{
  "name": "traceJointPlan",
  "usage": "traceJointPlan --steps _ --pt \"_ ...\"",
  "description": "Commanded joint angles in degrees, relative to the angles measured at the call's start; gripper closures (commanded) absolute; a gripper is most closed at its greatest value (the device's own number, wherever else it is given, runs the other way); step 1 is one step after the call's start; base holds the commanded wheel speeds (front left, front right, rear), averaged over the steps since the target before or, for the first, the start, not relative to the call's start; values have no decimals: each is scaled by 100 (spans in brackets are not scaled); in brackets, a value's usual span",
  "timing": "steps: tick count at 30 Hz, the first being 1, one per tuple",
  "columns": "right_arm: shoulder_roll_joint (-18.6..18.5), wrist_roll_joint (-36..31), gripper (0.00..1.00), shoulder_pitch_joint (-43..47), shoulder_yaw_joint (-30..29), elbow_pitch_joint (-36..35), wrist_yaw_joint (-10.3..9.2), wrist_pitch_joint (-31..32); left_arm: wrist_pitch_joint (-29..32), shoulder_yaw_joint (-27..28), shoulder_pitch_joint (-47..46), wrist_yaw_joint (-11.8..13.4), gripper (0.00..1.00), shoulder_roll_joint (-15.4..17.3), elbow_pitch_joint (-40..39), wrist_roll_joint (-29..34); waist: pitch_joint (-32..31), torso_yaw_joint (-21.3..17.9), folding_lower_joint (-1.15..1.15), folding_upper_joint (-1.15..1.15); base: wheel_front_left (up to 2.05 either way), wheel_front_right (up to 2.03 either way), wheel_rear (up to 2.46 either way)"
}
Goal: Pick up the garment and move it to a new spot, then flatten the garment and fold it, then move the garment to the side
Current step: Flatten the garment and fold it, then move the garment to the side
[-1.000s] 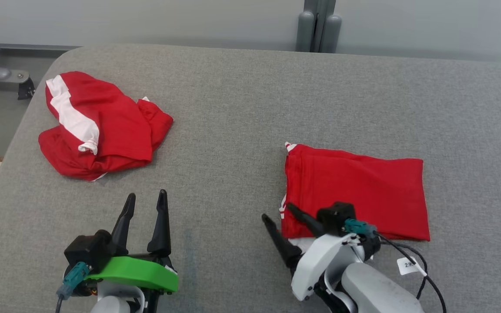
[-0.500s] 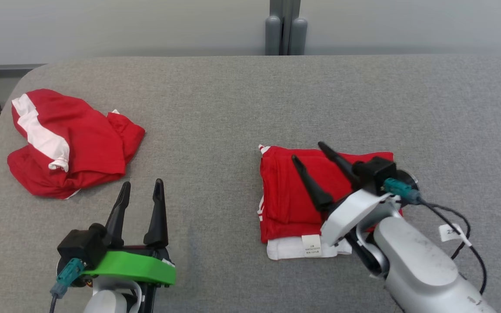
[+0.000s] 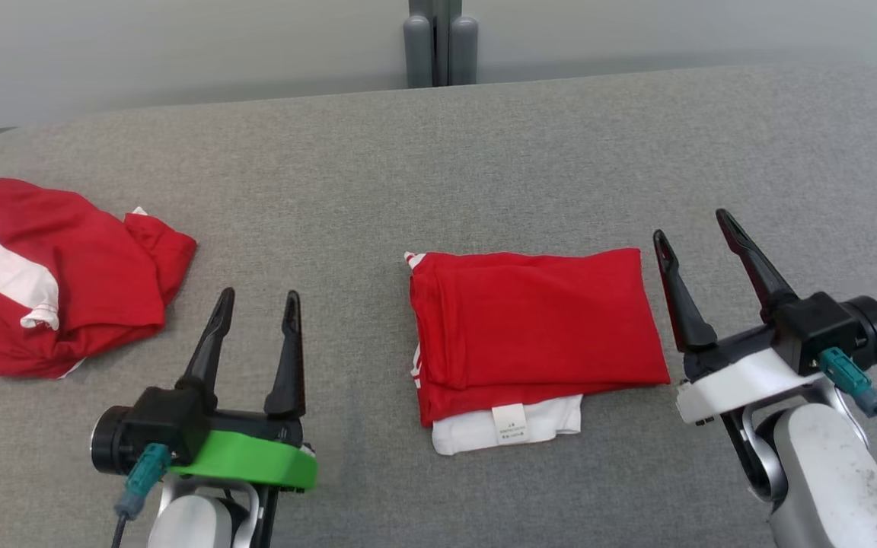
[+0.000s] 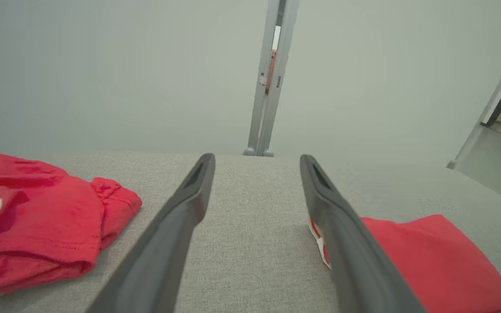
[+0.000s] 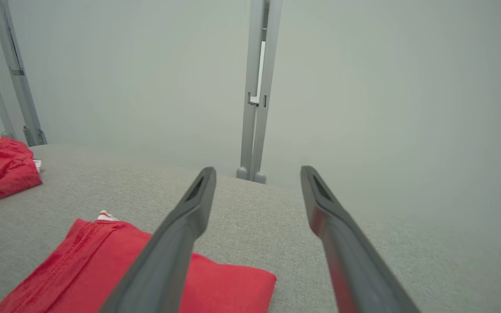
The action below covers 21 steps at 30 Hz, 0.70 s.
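Observation:
A red garment [image 3: 537, 327] lies folded into a flat rectangle at the middle of the grey table [image 3: 438, 152], with a white layer and a label [image 3: 511, 423] showing at its near edge. A second red and white garment [image 3: 50, 274] lies crumpled at the far left. My left gripper [image 3: 259, 295] stands open over bare table between the two garments. My right gripper [image 3: 691, 224] is open just right of the folded garment, clear of it. The left wrist view shows the crumpled garment [image 4: 37, 217] left of my gripper [image 4: 257, 156] and the folded one [image 4: 429, 261] to its right.
A pale wall runs behind the table, with a grey post [image 3: 442, 46] at its far edge. The table's rounded corner lies at the far left. In the right wrist view the folded garment [image 5: 81, 269] lies lower left of my gripper [image 5: 257, 169], with bare table beyond.
My right gripper has come off the folded garment and swung to its right side. The head camera has turned, so the whole picture has shifted left. The left gripper has moved a little too.

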Motion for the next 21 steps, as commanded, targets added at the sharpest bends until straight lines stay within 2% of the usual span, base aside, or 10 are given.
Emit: traceJointPlan --steps 1,7,14,21 --pt "97 -76 0 165 -73 -70 0 -16 -2 -17 -52 42 0 13 -2 115 34 -76 0 0 0 0 0" --pt "313 -232 0 435 -306 -228 0 -16 -1 -63 83 167 0 14 -44 172 51 -171 0 0 0 0 0" --pt "385 -259 0 423 -374 -269 0 -16 -2 -36 49 166 0 14 -49 173 115 -194 0 0 0 0 0" --pt "450 -303 0 288 -553 149 0 -16 -2 -176 -117 111 0 14 77 201 367 -109 0 0 0 0 0"
